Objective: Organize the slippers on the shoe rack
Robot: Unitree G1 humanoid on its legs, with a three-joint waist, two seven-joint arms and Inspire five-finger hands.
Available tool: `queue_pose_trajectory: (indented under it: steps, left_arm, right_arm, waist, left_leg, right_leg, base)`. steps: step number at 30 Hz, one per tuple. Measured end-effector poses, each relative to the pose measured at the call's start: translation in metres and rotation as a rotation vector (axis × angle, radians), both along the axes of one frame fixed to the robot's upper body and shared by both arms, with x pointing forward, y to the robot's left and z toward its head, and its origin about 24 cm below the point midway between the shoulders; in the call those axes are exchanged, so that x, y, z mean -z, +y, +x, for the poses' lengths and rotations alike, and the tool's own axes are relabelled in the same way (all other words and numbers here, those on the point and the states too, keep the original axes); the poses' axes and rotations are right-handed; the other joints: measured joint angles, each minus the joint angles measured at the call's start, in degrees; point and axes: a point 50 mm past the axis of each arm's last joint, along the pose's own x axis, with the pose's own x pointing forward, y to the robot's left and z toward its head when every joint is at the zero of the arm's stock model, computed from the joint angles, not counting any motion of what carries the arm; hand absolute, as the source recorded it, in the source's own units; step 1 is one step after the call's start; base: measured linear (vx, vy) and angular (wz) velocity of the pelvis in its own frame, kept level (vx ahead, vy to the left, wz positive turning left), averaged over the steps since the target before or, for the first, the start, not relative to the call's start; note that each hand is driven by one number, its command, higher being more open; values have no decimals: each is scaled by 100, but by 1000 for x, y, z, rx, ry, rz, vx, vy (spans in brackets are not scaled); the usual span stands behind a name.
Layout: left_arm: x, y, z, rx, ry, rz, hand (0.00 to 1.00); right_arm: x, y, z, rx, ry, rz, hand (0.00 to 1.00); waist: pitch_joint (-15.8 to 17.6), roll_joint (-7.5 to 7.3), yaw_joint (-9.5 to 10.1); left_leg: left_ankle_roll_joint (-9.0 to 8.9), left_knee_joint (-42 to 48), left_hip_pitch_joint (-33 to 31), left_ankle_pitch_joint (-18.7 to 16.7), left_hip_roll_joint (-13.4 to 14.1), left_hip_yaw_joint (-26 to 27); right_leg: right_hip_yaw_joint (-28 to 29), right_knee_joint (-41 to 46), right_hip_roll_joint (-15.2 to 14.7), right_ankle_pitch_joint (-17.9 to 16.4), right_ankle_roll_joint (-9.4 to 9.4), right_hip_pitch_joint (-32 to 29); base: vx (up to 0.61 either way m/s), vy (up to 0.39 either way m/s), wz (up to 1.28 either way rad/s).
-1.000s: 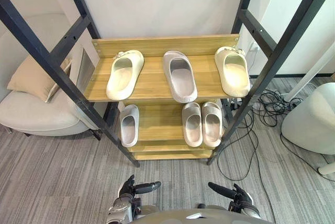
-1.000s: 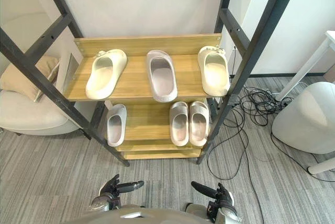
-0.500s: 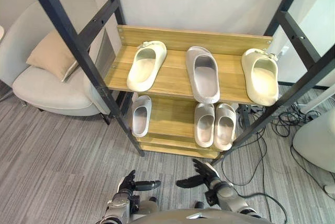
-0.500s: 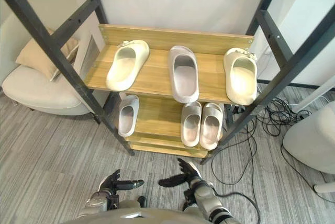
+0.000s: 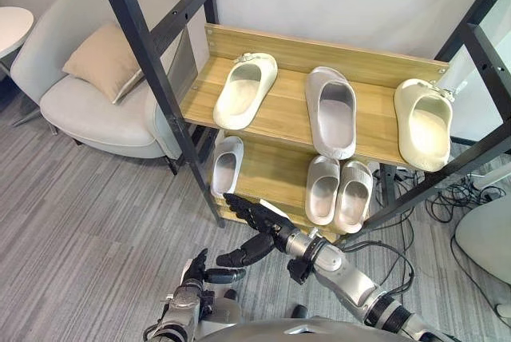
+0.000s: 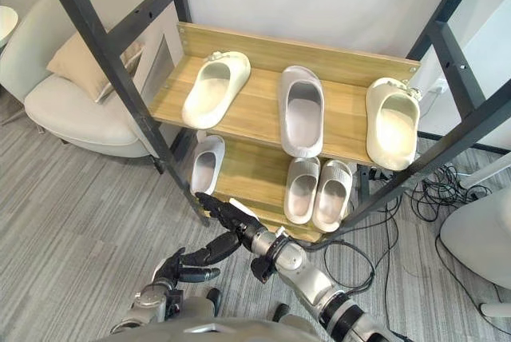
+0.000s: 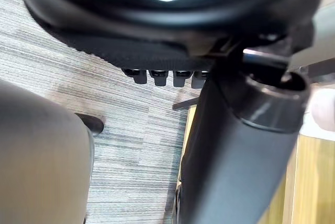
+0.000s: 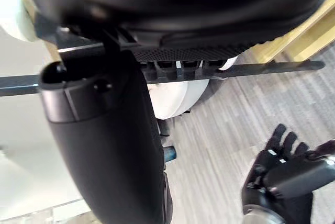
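slippers (image 5: 330, 110) on upper shelf (image 5: 287, 114), lower shelf (image 5: 271, 172) — armchair (image 5: 88, 110) left

left hand (image 7: 157, 41) dark bulk | fingers (image 7: 157, 77) in a row | thumb (image 7: 235, 150) close | grey carpet (image 7: 131, 130) | wooden shelf (image 7: 309, 182)

- Two-shelf wooden shoe rack with a black metal frame (image 5: 289, 110) stands at the frame's centre.
- Upper shelf: a cream foam slipper (image 5: 245, 90) slanted at left, a grey foam slipper (image 5: 331, 111) in the middle, and a second cream slipper (image 5: 423, 124) at right.
- Lower shelf: a single pale grey slipper (image 5: 227, 165) at left, and a pale pair (image 5: 338, 192) side by side at right.
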Motion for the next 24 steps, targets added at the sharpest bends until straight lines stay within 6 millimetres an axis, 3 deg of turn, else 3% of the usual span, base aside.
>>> queue_pose_trajectory:
  steps: [3,4,5,7,12,20,24]
  left_arm:
    - [0,0,0,1,0,6,100]
    - [0,0,0,0,2,8,100]
    - [0,0,0,0,2,8,100]
    - [0,0,0,8,-1,15,100]
    - [0,0,-1,29,-2,24,100]
    - [1,1,-4,36,6,29,100]
    - [2,1,-7,31,14,35,100]
  right_arm:
    - [-25,3,0,-23,-56,94,100]
    - [-44,7,-1,-38,-116,169,100]
    - [-45,7,-2,-39,-120,172,100]
    - [-77,9,-3,-45,-222,296,100]
    - [-110,1,0,24,-325,453,100]
    - [-126,-20,16,228,-393,508,100]
    - [-134,-33,25,406,-502,452,100]
  waist:
    - [1,1,-13]
    - [1,1,-35]
    - [1,1,-35]
    - [-3,-3,-51]
    - [-5,-3,-124]
    - [-22,22,-237]
    - [-58,83,-332]
  left_leg:
    - [-3,14,13,-2,13,-1]
    - [-13,18,58,-9,16,2]
    - [-14,19,60,-10,17,3]
    - [-36,19,95,-24,31,46]
    - [-43,24,140,-25,29,138]
    - [-46,29,183,-23,29,221]
    - [-46,33,191,-23,29,233]
  right_leg:
    - [22,114,-10,-51,7,-36]
    - [30,229,-26,-116,4,-45]
    - [31,234,-27,-119,2,-45]
    - [103,416,-45,-189,6,-127]
    - [207,585,-75,-227,21,-199]
    - [304,631,-81,-226,24,-224]
    - [317,628,-80,-223,26,-222]
  base:
    - [0,0,0]
    - [0,0,0]
    - [-22,12,-5]
    - [-28,13,-12]
    - [-22,20,-10]
    - [-7,10,-6]
    - [0,0,0]
